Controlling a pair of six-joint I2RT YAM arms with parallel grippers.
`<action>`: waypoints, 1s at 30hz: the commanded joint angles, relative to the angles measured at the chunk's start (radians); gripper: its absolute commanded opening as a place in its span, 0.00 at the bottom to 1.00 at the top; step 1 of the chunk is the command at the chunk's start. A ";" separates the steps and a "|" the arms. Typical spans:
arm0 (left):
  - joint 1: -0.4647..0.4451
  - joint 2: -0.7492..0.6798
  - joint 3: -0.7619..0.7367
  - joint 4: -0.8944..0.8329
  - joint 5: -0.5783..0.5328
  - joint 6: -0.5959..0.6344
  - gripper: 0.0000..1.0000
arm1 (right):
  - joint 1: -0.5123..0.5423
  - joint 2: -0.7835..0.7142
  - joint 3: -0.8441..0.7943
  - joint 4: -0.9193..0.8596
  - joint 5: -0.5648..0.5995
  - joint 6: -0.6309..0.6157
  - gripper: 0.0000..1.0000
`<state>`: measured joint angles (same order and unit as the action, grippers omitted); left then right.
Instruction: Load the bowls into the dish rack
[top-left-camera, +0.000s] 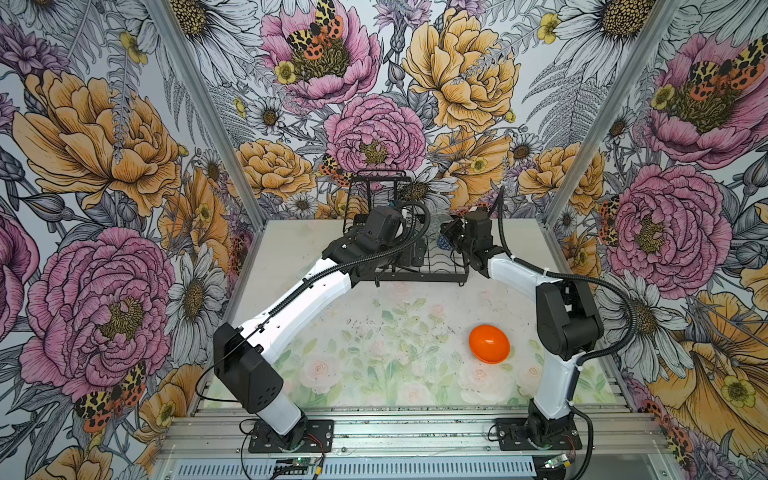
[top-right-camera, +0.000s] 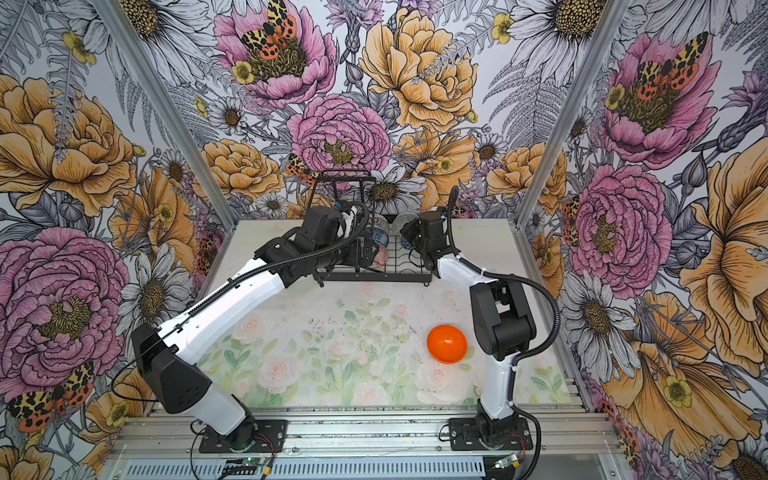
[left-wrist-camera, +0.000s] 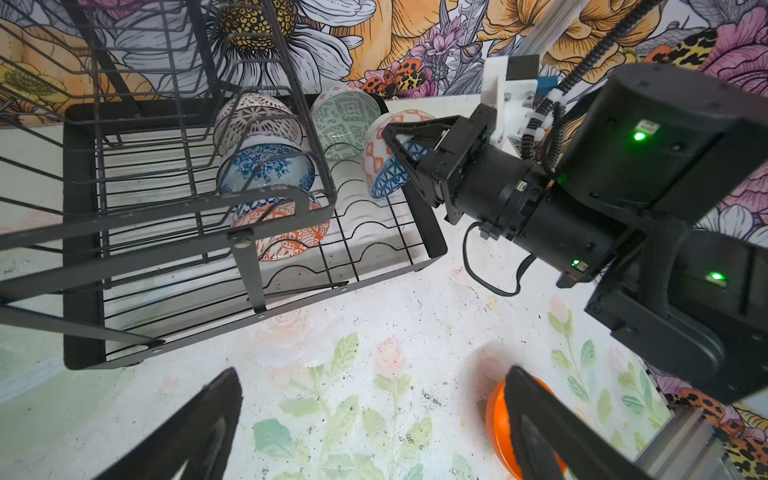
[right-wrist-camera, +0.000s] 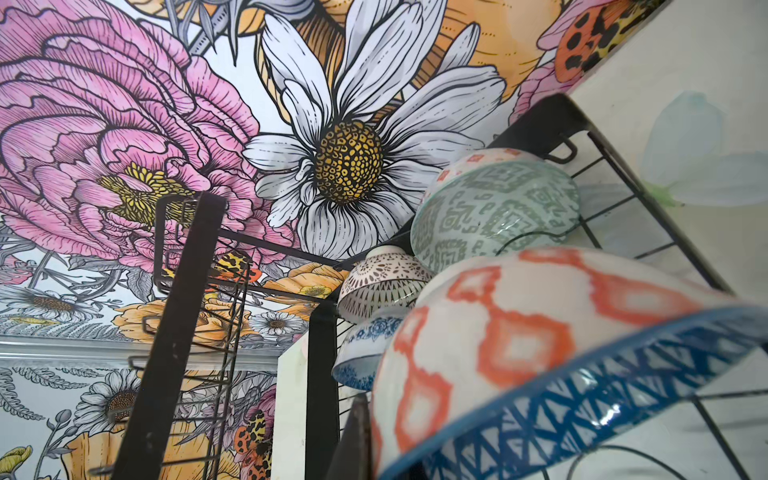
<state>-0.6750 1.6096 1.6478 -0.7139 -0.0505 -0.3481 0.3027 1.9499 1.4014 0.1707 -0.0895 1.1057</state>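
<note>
The dish rack (top-left-camera: 419, 276) stands at the back of the table (top-left-camera: 374, 316), against the flowered wall. Five bowls are at the rack. In the left wrist view three stand on edge in a row in the wire base, under the upper basket (left-wrist-camera: 166, 217): the dark-and-white bowl (left-wrist-camera: 257, 116) at the far end, the blue-flowered bowl (left-wrist-camera: 266, 166) in the middle and the orange-and-white bowl (left-wrist-camera: 286, 235) nearest the front. The grey-green bowl (left-wrist-camera: 345, 120) stands on edge just beside them, at the back of the open part of the base. The right gripper (left-wrist-camera: 395, 137) is clamped on the rim of the blue-triangle bowl (left-wrist-camera: 386, 176) — orange diamonds outside, blue triangles inside — and holds it tilted on its side over the base, close beside the grey-green one; whether it touches the wires I cannot tell. The left gripper (left-wrist-camera: 374, 374) hangs above the table in front of the rack with its jaws spread wide and nothing between them. The plain orange bowl (top-left-camera: 489, 344) sits alone on the table, well apart from the rack, near the right arm's elbow — it is not loaded.
</note>
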 joint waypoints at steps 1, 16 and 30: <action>0.025 0.032 0.050 -0.004 0.038 0.009 0.99 | 0.008 0.044 0.077 0.089 0.016 0.002 0.00; 0.055 0.059 0.052 -0.001 0.043 -0.009 0.99 | 0.009 0.230 0.226 0.118 0.010 0.020 0.00; 0.086 0.078 0.043 0.000 0.071 -0.063 0.99 | 0.009 0.285 0.243 0.148 0.035 0.015 0.00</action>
<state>-0.5987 1.6672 1.6905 -0.7147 -0.0051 -0.3939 0.3027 2.2219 1.6058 0.2470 -0.0772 1.1324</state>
